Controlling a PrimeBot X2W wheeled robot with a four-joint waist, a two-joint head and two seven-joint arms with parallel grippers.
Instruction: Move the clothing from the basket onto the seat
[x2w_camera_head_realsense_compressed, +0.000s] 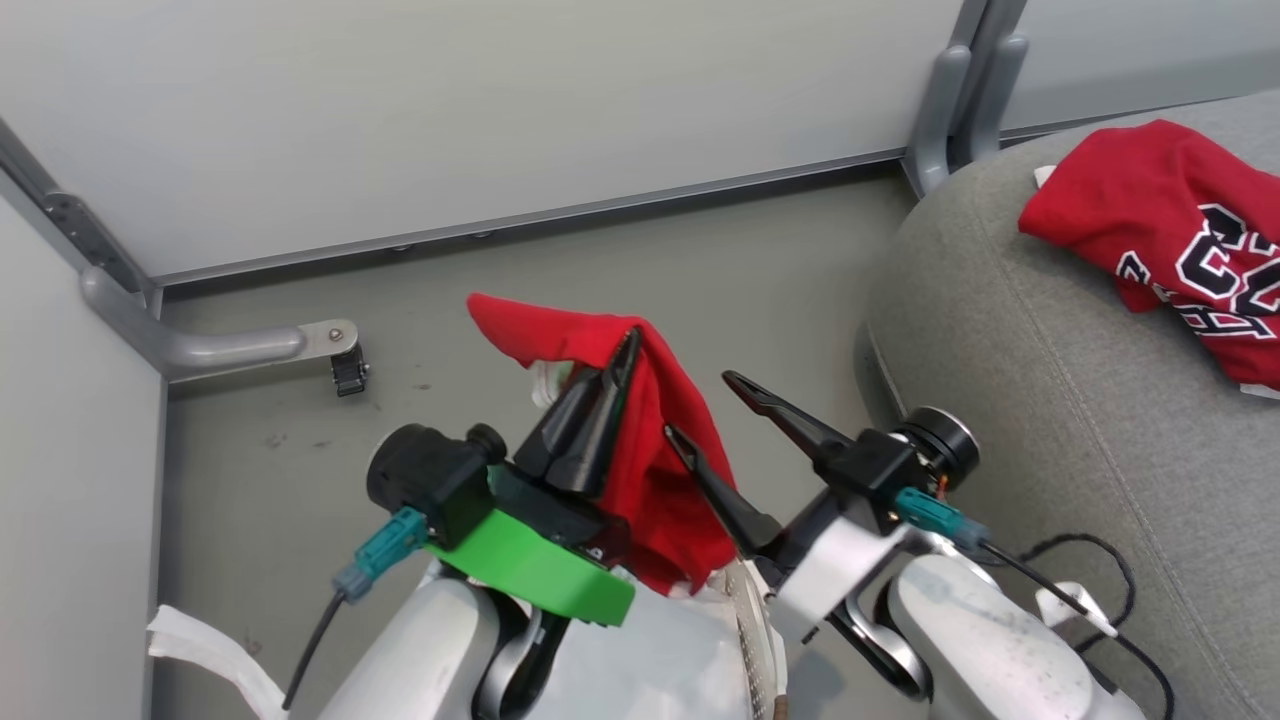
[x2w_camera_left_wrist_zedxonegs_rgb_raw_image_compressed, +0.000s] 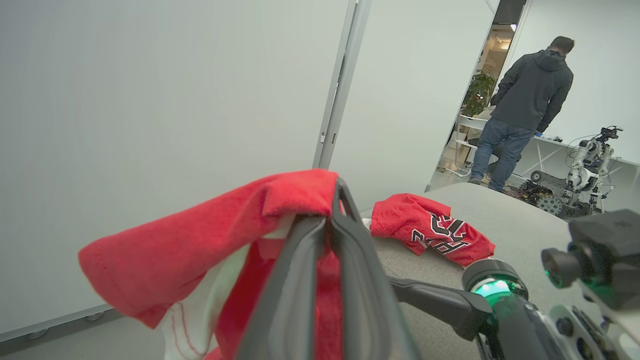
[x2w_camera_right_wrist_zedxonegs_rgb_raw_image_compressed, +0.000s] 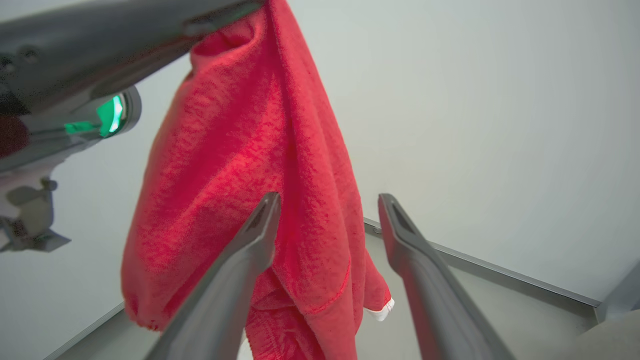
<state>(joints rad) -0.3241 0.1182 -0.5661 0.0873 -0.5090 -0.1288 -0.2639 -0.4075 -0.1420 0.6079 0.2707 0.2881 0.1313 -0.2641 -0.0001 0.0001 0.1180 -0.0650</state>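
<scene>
My left gripper is shut on a red garment, which hangs from its fingertips above the floor. In the left wrist view the gripper pinches a fold of the garment, whose white lining shows. My right gripper stands open just right of the hanging cloth. In the right wrist view the gripper spreads its fingers around the garment's lower part without closing. A second red garment with navy-and-white lettering lies on the grey seat. A sliver of the basket's perforated white wall shows between my arms.
Pale partition walls bound the grey floor, with a metal foot bracket at the left. A black cable lies on the seat near my right arm. Far off, a person stands with their back turned, beside another robot.
</scene>
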